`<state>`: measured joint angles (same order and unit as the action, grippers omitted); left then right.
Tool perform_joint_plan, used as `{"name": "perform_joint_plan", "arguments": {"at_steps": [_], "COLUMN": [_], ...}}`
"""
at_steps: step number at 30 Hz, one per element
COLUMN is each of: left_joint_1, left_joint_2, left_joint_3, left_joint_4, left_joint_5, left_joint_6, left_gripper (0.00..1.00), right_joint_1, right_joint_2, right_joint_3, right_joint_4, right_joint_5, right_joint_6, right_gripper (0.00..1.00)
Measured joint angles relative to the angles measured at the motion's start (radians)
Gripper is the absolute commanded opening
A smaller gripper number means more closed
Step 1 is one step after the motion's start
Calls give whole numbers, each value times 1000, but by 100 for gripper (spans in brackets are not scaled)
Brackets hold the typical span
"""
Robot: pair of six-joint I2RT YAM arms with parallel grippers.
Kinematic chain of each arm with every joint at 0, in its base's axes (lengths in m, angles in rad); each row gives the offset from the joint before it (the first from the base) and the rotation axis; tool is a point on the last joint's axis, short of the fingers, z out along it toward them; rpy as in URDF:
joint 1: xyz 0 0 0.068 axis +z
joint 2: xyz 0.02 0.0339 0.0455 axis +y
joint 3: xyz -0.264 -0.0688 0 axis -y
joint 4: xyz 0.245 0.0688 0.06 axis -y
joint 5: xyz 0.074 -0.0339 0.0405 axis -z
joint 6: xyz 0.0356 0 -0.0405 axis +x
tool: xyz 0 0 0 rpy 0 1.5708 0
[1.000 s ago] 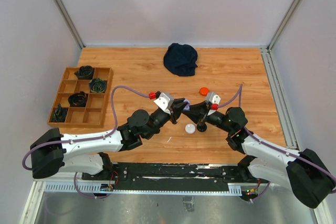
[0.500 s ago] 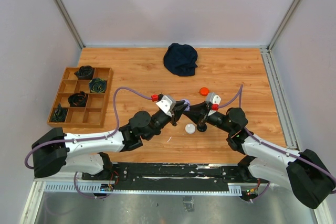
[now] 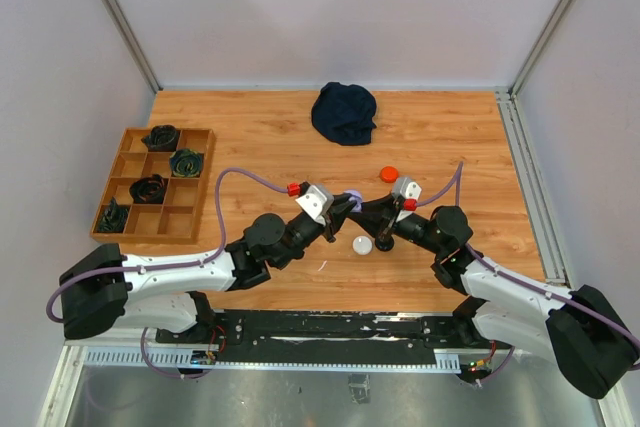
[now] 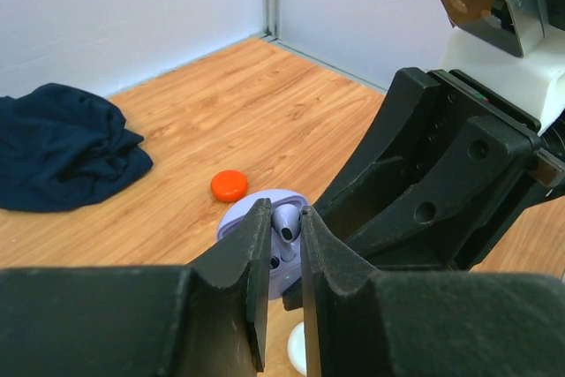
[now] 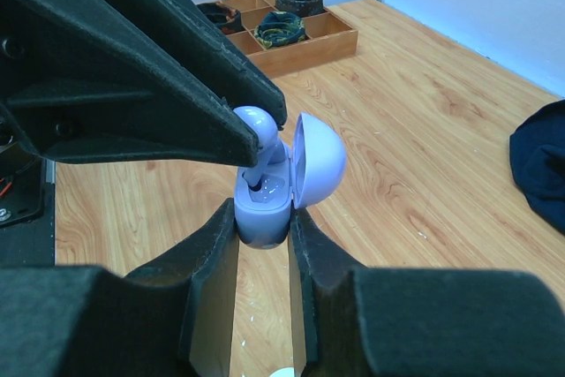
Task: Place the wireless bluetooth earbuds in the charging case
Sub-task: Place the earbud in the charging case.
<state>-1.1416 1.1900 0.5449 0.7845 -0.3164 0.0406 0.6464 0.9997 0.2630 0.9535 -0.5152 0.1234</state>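
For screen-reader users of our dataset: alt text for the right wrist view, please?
The right gripper clamps an open lilac charging case by its base, while the left gripper holds a lilac earbud at the case's opening. Behind, on the wooden table, lie a compartment tray and a dark blue cloth.
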Motion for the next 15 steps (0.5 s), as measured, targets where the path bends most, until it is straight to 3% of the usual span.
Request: {"name": "perform_joint_plan", "arguments": {"at_steps": [15], "left_joint_1": [0], "left_joint_2": [-7], "left_joint_3": [-9], "left_joint_4": [0], "left_joint_5": [12], "left_joint_6": [3], "left_gripper": [17], "right_joint_1": [0], "right_joint_2": [-2], "right_joint_3": [-6], "right_joint_4": [1], "right_joint_5": [0], "right_joint_6": [0], "right_gripper": [6]}}
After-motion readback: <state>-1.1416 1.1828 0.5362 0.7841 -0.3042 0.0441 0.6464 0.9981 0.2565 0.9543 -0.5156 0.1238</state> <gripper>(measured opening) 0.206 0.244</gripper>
